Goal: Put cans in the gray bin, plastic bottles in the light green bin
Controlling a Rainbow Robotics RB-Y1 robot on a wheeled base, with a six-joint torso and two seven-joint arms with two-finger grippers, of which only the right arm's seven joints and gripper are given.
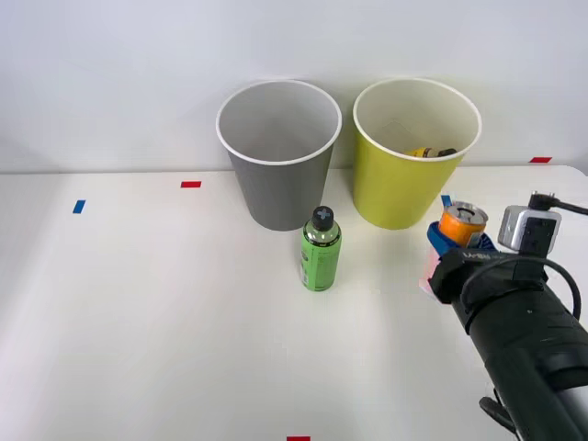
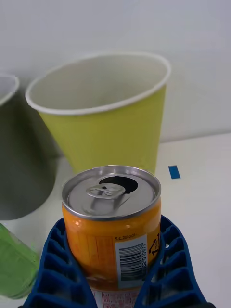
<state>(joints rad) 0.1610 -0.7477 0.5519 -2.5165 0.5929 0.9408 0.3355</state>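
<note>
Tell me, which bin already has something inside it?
The light green bin, on the robot's right. A little yellow and dark thing peeks above its rim; the gray bin beside it looks bare inside.

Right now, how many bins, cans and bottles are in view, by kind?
Bins: 2, the gray bin and the light green bin
Cans: 1, the orange can held in the right claw
Bottles: 1, the green bottle standing on the table
Total: 4
</note>
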